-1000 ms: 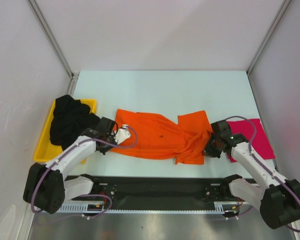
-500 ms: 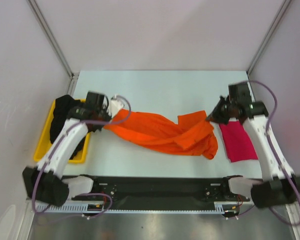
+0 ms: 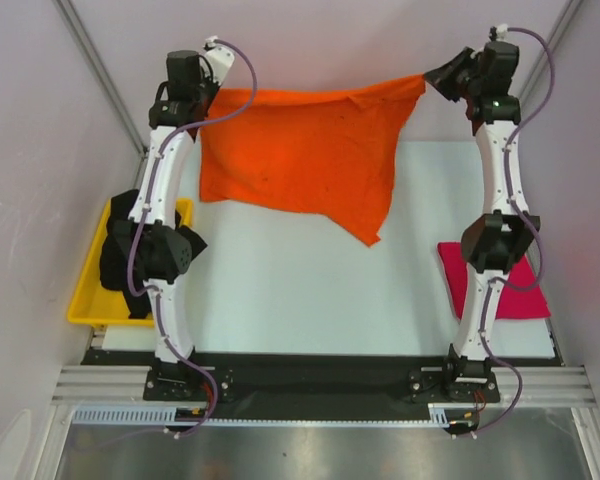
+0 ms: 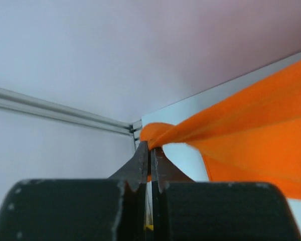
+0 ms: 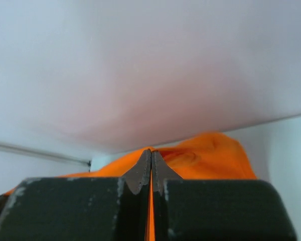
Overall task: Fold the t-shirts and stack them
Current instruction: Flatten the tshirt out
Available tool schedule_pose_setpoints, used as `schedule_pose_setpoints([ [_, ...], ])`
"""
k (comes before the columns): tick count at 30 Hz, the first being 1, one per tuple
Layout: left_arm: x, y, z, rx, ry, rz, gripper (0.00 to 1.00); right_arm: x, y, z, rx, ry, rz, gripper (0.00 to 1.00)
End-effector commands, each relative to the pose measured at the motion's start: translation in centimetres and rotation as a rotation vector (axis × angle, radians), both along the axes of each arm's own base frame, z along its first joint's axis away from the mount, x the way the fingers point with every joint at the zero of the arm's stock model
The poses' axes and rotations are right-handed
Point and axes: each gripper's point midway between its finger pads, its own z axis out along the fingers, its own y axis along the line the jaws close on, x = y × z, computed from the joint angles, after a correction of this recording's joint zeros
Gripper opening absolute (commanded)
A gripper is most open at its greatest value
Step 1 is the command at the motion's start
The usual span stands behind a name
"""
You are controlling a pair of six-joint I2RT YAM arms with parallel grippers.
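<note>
Though flat before, orange tee (image 3: 300, 160) aloft in tight L pincer (image 3: 202, 93), R pincer (image 3: 435, 78).

White table (image 3: 310, 290), plain pale walls (image 3: 40, 150), metal corner posts (image 3: 98, 70)

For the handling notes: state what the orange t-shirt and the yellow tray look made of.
The orange t-shirt: soft matte cloth, probably cotton knit; it hangs limp, its top edge sagging. The yellow tray: likely rigid moulded plastic, smooth; straight raised rim, uniform colour.
</note>
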Motion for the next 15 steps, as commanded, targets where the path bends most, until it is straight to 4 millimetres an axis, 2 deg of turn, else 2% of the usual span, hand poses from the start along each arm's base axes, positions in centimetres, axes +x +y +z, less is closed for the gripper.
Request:
schedule_pose_setpoints([
  [1,-1.7,1.7,11.0,-0.019,-0.327,0.074,0.0,-4.4,-2.9,15.2,0.031,-0.441,-0.056,0.0],
  [2,-1.2,1.7,10.5,-0.02,-0.313,0.082,0.0,-5.5,-3.0,16.9,-0.018,-0.492,-0.063,0.0],
  [3,-1.8,2.0,12.9,-0.027,-0.365,0.091,0.0,-5.9,-3.2,17.0,-0.041,-0.479,-0.064,0.0],
  [4,-1.8,2.3,13.1,-0.026,-0.37,0.094,0.0,-6.2,-3.3,17.2,-0.057,-0.477,-0.06,0.0],
  [5,-2.3,2.4,14.4,-0.019,-0.405,0.092,0.01,-6.4,-3.3,17.3,-0.07,-0.475,-0.054,0.0],
  [8,-2.7,1.8,13.7,-0.023,-0.375,0.054,0.0,-7.2,-3.5,15.0,-0.107,-0.385,-0.05,0.0],
  [9,-2.7,1.5,12.5,-0.03,-0.336,0.043,0.0,-7.7,-3.6,12.5,-0.107,-0.306,-0.051,0.0],
  [10,-2.7,0.7,10.8,-0.039,-0.281,0.004,0.0,-8.3,-3.5,11.5,-0.111,-0.281,-0.05,0.0],
  [11,-3.6,0.4,10.8,-0.051,-0.268,-0.015,0.0,-8.9,-3.5,10.5,-0.115,-0.257,-0.052,0.0],
  [12,-3.5,-0.1,6.3,-0.039,-0.16,-0.039,0.0,-8.6,-3.7,5.2,-0.114,-0.148,-0.062,0.0],
  [13,-3.9,-0.7,4.4,-0.034,-0.113,-0.059,0.0,-11.1,-3.8,6.8,-0.137,-0.182,-0.077,0.0],
  [14,-5.4,-1.0,4.2,-0.018,-0.099,-0.089,0.0,-11.9,-4.0,5.2,-0.148,-0.147,-0.088,0.0],
  [15,-6.3,-1.4,-1.2,0.0,0.027,-0.107,0.0,-13.1,-4.6,4.1,-0.163,-0.111,-0.124,0.0],
])
